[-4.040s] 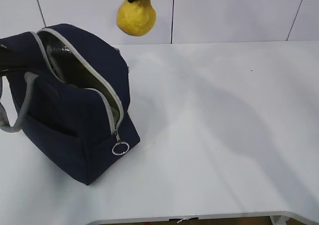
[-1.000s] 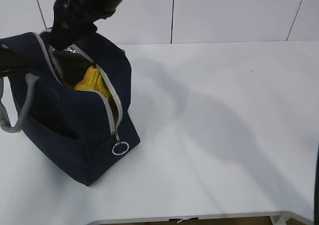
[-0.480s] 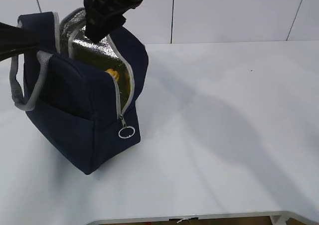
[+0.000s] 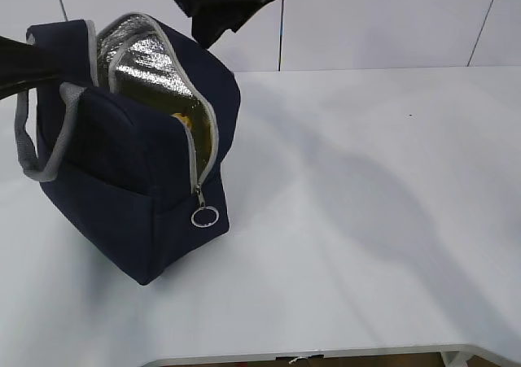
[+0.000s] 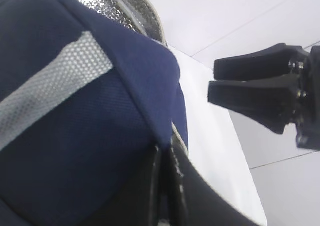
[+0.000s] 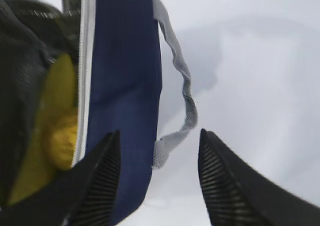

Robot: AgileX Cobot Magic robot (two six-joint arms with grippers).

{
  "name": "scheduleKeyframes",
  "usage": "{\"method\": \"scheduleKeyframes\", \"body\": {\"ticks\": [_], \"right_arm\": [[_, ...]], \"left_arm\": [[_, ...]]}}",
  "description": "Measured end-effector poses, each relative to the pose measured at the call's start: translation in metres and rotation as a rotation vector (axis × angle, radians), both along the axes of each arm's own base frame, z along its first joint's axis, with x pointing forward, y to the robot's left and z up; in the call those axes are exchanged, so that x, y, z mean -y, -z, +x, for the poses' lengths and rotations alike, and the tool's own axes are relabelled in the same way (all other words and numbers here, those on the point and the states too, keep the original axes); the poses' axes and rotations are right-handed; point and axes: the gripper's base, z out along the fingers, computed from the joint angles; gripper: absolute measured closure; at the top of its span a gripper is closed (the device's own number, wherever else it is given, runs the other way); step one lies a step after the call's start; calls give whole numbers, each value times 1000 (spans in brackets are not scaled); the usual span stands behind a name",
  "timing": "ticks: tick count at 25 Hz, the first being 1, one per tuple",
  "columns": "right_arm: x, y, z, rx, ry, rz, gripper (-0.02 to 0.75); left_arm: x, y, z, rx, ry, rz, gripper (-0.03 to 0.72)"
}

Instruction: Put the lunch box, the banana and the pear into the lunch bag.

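Navy fabric fills the left of the table (image 4: 366,220): the lunch bag (image 4: 122,196) stands with its mouth gaping upward, silver lining catching the light, and that seems to be the whole point of the left arm's grip. The left pincer (image 5: 165,181) is pressed together on the bag's rear edge, just where the fabric folds above its fingertips, apparently pulling the top open so things can drop in.

Above and behind the opening hangs the right pincer (image 4: 224,5), its jaws apart and holding nothing. From its own camera the bag's rim lies below and left of the fingers (image 6: 95,186), one grey handle (image 6: 182,100) looping in the gap between them, bare table beyond. My guess is it is about to close on the bag's right edge.

Down inside, left of those spread jaws, sits yellow fruit: a rounded lump I take for the pear (image 6: 62,138) beside a longer yellow shape, probably the banana (image 6: 55,90). A sliver of yellow also shows at the zipper edge from the front. I cannot see the lunch box; none stands on the table, so it is likely underneath.

The ring pull (image 4: 204,216) dangles at the front corner.
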Motion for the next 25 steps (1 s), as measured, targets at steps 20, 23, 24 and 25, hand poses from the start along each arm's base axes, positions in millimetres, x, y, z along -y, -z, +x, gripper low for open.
{"method": "scheduleKeyframes", "body": {"ticks": [20, 23, 24, 25], "right_arm": [[39, 38, 51, -261, -17, 345, 316], [36, 40, 51, -258, -56, 359, 316], [36, 42, 52, -261, -60, 360, 316], [35, 44, 53, -263, -64, 359, 317]], "left_arm": [[-2, 1, 2, 32, -15, 47, 705], [-2, 1, 2, 32, -15, 47, 705], [-2, 1, 2, 32, -15, 47, 705], [-2, 1, 2, 32, -15, 47, 705]]}}
